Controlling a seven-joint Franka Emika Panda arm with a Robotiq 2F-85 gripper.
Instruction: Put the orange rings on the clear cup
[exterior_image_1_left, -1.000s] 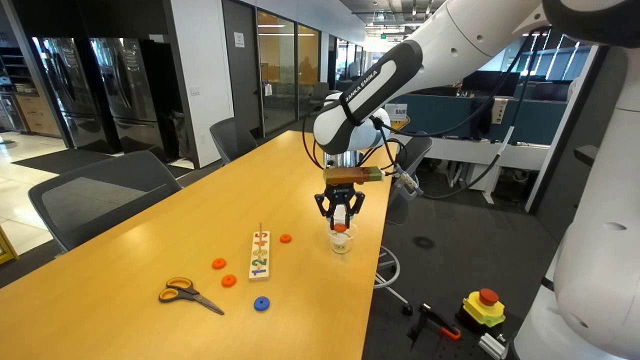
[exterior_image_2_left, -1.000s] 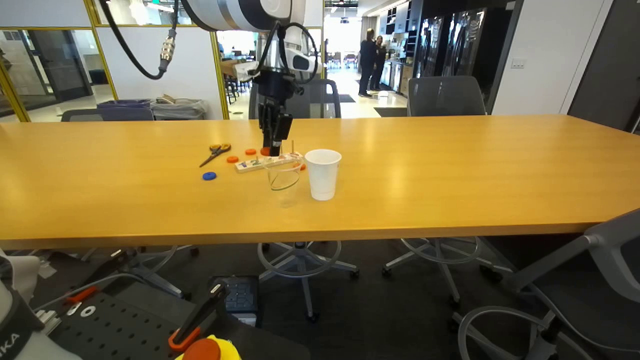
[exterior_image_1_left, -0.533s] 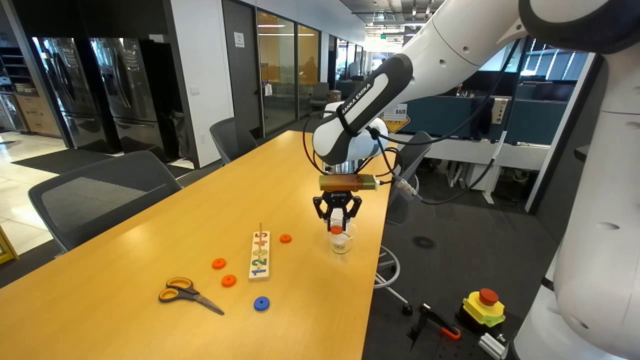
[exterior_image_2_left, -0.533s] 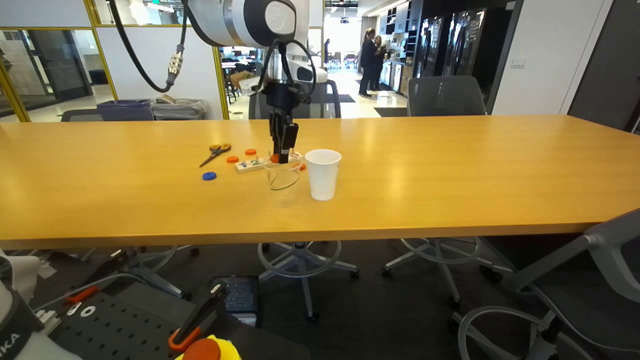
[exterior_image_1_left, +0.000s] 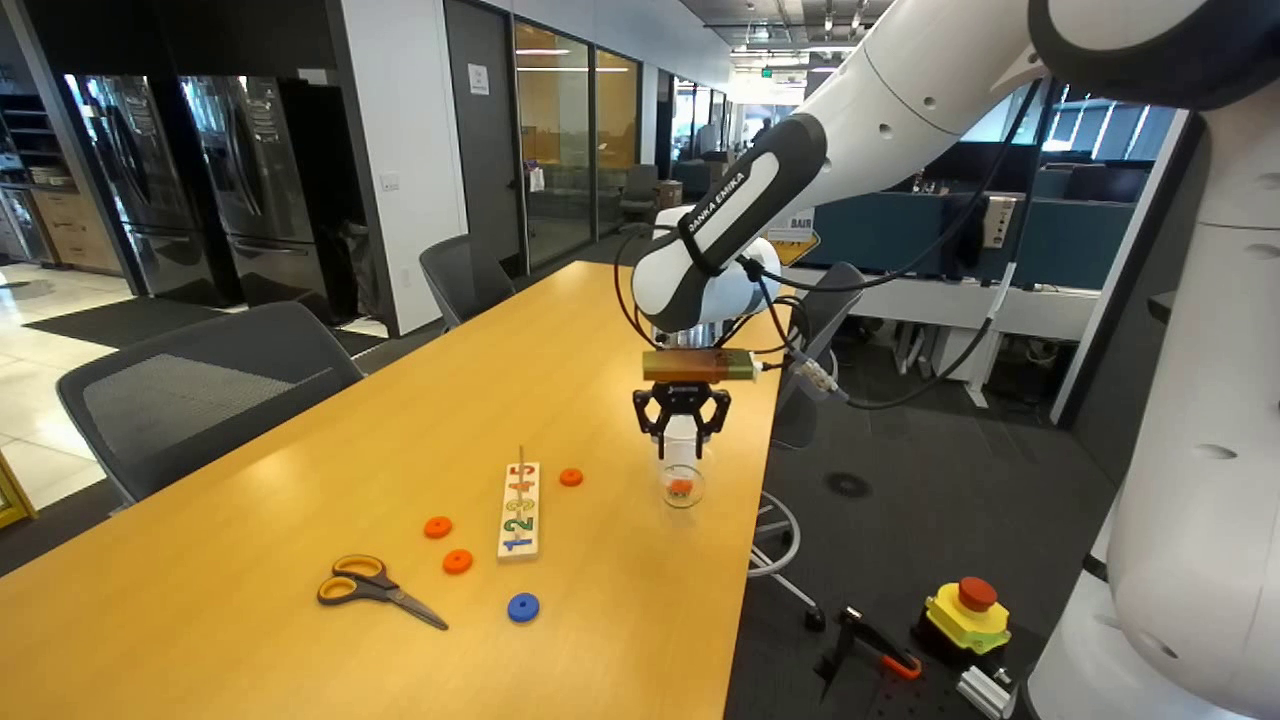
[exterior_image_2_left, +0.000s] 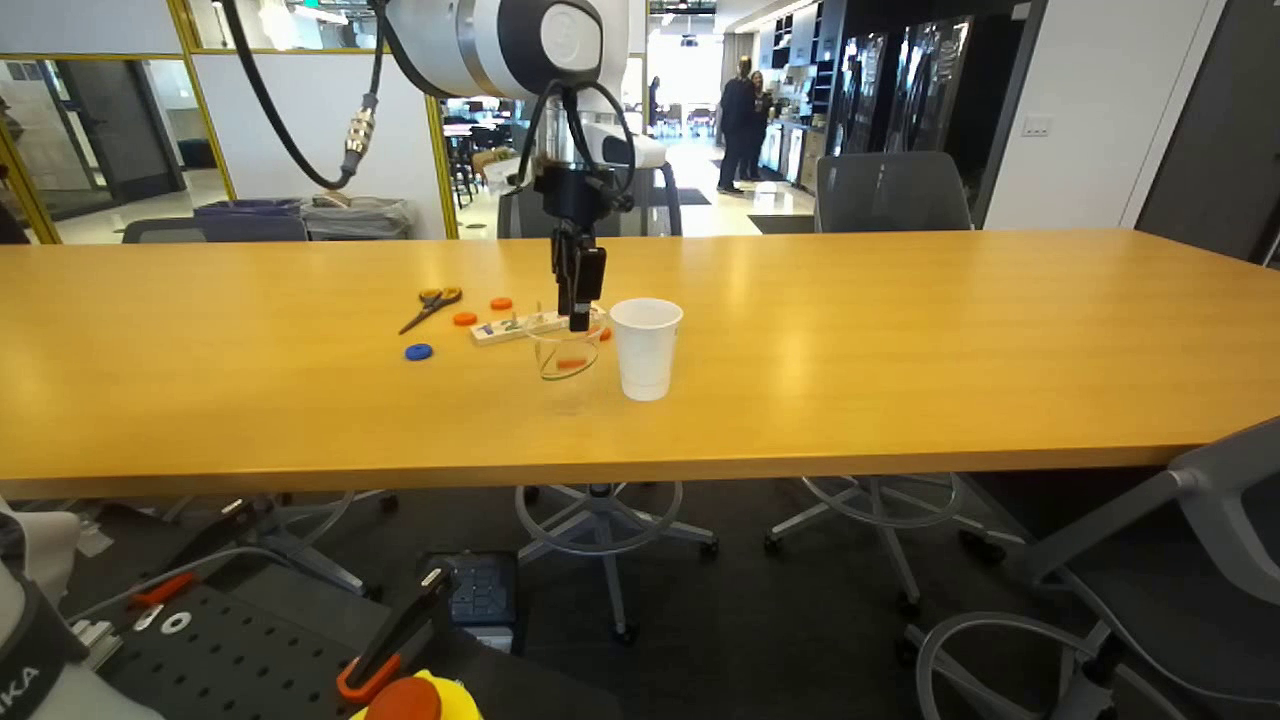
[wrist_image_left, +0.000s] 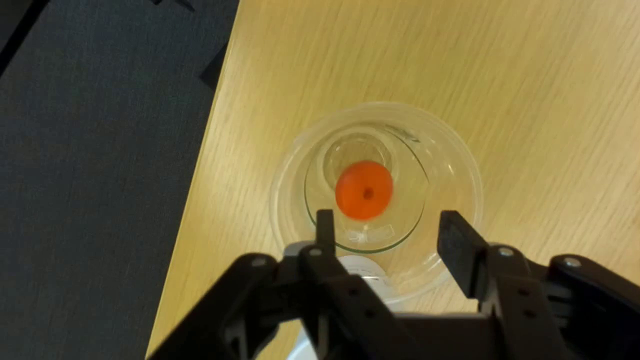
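While the clear cup is set near the table edge, broad tabletop is found opposite. Inside, one orange ring is contained; above, the gripper is spread. A white cup is placed just beside; three orange rings are laid either side of a numbered board.

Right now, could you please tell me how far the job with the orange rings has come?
Done: one orange ring is inside the clear cup. In hand: nothing; the gripper is open at the cup's mouth. Left: three orange rings on the table, one on one side of the numbered board, two on the other.
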